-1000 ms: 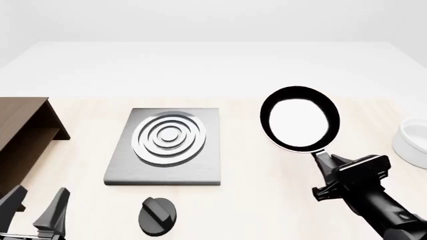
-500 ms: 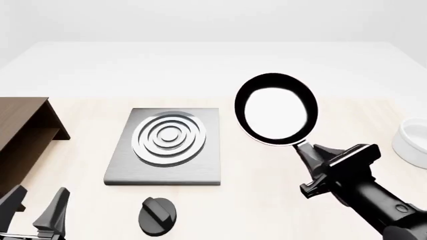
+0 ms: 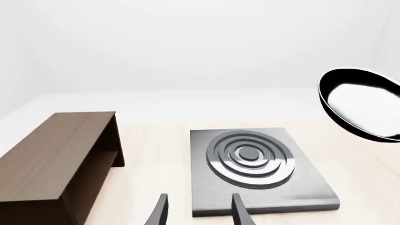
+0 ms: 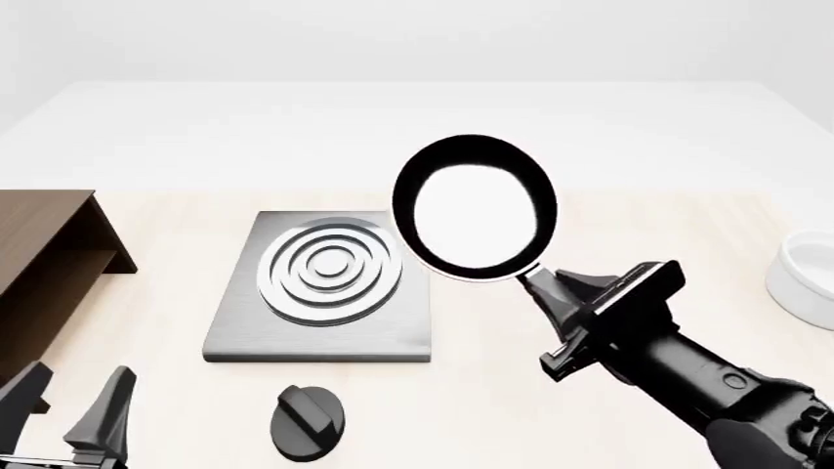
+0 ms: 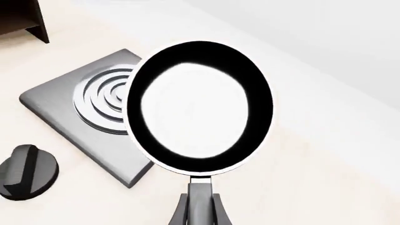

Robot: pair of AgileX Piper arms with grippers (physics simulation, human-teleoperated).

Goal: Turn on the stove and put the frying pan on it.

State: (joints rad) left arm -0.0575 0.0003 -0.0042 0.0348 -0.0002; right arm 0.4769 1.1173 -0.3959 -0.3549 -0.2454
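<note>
The right gripper (image 4: 563, 308) is clamped on the handle of the pan (image 4: 475, 207), its two fingers (image 5: 216, 212) pinching the thin black handle from both sides in the right wrist view. The pan is held off the table, ahead of this gripper and tilted so its pale glossy inside faces the front camera. Its round body hangs to the gripper's forward left, over the right edge of the stove (image 4: 322, 288), not yet resting on it. The stove's silver rings (image 4: 331, 267) lie beyond and to the left of the pan. The black knob (image 4: 308, 421) sits on the table well to the left of the right gripper, just in front of the stove slab.

The left gripper (image 4: 65, 410) hovers low near the front left, its fingers (image 3: 239, 212) parted with nothing between them. The stove lies ahead of it and the knob just to its right. A brown cabinet (image 4: 46, 264) stands ahead on its left. A white bowl (image 4: 804, 274) sits far to the right of the right gripper.
</note>
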